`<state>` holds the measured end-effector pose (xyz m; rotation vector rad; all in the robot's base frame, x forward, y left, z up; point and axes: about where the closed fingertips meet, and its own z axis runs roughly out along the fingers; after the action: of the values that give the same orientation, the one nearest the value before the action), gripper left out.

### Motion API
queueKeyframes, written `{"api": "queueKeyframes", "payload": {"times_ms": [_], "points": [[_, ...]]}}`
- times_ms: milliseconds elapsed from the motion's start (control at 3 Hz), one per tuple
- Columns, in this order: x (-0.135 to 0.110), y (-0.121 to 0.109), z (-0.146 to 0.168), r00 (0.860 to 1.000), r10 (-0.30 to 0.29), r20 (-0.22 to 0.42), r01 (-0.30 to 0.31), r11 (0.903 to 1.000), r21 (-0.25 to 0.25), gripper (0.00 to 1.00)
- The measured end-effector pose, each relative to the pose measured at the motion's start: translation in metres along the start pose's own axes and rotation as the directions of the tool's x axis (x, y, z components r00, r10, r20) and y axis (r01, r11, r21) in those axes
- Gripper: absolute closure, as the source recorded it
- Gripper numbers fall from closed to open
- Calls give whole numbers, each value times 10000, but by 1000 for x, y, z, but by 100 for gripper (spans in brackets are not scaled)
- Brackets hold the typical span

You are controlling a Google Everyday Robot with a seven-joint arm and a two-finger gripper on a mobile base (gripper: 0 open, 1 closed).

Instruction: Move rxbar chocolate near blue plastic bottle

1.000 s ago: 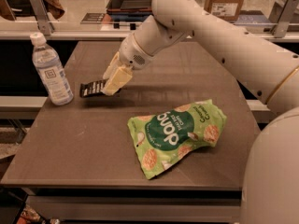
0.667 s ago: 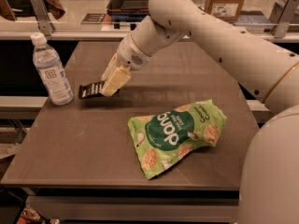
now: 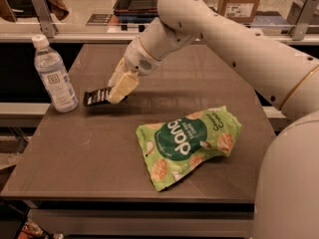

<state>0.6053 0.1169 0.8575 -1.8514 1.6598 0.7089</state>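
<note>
The rxbar chocolate is a small flat black bar with pale lettering, lying low at the table's left side. It is just right of the blue plastic bottle, which stands upright with a white cap and a white-and-blue label. My gripper reaches down from the upper right, and its pale fingers are opening over the bar's right end. A small gap separates the bar's left end from the bottle's base.
A large green snack bag lies on the brown table at centre right. My white arm spans the right side of the view. A railing and boxes stand behind the table's far edge.
The gripper has shifted very slightly. The bar and the bottle stay where they were.
</note>
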Motion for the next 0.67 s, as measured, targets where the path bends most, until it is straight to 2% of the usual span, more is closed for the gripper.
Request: {"api": "queueKeyframes", "payload": {"times_ms": [667], "points": [[-1,1,4,10000,-17,-3,17,10000,-77,15]]}}
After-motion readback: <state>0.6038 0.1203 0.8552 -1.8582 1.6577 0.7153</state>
